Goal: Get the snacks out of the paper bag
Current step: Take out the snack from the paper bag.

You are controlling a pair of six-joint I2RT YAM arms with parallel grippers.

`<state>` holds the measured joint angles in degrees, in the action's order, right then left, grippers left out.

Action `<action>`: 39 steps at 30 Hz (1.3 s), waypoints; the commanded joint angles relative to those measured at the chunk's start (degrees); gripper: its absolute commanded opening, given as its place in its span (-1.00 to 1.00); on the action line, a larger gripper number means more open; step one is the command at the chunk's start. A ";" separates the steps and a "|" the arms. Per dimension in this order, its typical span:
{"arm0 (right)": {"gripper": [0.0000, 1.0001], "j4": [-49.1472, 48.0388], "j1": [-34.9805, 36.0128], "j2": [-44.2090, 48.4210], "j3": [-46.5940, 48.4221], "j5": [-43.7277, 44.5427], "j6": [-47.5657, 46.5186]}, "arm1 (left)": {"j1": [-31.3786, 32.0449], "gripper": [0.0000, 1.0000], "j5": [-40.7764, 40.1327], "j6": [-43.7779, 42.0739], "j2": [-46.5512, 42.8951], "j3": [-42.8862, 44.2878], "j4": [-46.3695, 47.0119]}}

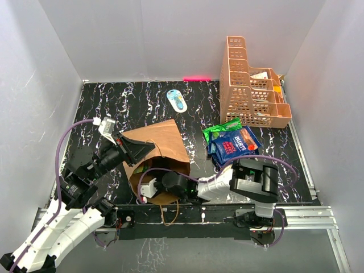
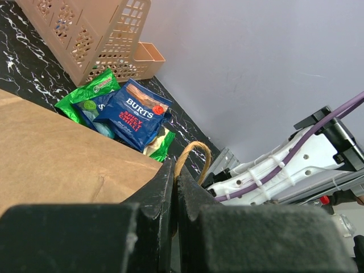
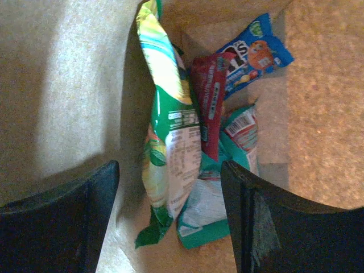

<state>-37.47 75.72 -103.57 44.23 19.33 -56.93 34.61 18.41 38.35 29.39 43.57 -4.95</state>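
Note:
The brown paper bag (image 1: 162, 149) lies on its side, mouth toward the near edge. My left gripper (image 1: 135, 149) is shut on the bag's twisted handle (image 2: 192, 156) and holds the mouth up. My right gripper (image 1: 149, 189) reaches into the mouth and is open. Inside the bag, between its fingers (image 3: 256, 222), lie a green-and-white packet (image 3: 168, 153), a red one (image 3: 209, 105), a teal one (image 3: 219, 213) and a blue one (image 3: 250, 57). A blue "Burts" packet (image 1: 234, 145) and a green packet (image 1: 222, 129) lie on the table right of the bag; they also show in the left wrist view (image 2: 133, 114).
An orange lattice basket (image 1: 250, 85) stands at the back right. A small blue-white oval object (image 1: 177, 100) lies at the back middle. White walls enclose the black marbled table (image 1: 96, 114). A loose handle loop (image 1: 169, 213) hangs over the near edge.

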 commanded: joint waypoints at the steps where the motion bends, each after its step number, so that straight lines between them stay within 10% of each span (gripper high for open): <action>1: 0.50 -2.72 -1.37 -2.35 4.46 -0.21 0.38 | -0.05 -1.00 1.22 -0.87 -0.56 2.61 1.12; 10: 0.29 -10.38 -4.26 -7.49 6.14 0.18 0.38 | -0.06 -1.00 0.56 -1.18 -1.66 3.06 -0.57; 20: -0.70 -7.55 -4.91 -4.89 5.04 -5.14 1.87 | -0.04 -1.00 -1.24 -1.85 -2.40 2.94 -2.46; 39: -0.85 10.72 2.61 19.32 -2.28 -7.29 16.91 | -0.07 -1.00 -10.50 -3.76 -1.96 4.83 -6.88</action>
<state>-28.77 76.71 -91.64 42.94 13.10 -46.68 34.61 10.66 35.09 27.55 46.30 -11.57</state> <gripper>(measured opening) 0.167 0.011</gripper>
